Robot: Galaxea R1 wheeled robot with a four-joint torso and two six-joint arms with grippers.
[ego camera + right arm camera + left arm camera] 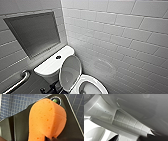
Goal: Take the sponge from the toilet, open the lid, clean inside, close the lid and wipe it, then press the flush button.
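Note:
The white toilet [93, 85] stands in the corner in the head view, its bowl uncovered. The oval lid [70, 72] is raised and leans back against the tank. The small dark flush button [58, 57] sits in the middle of the flat tank top [48, 66]. In the right wrist view the orange sponge [43, 119] looms large, folded and pinched at one end by my right gripper [50, 138], which is shut on it. The left wrist view looks close onto glossy white ceramic [101, 112] that mirrors wall tiles.
White tiled walls [120, 37] close in behind and to the right of the toilet. A grey recessed niche [33, 32] is set in the wall above the tank. A metal grab bar [19, 82] runs at the lower left. Small grey floor tiles [12, 104] lie beyond the sponge.

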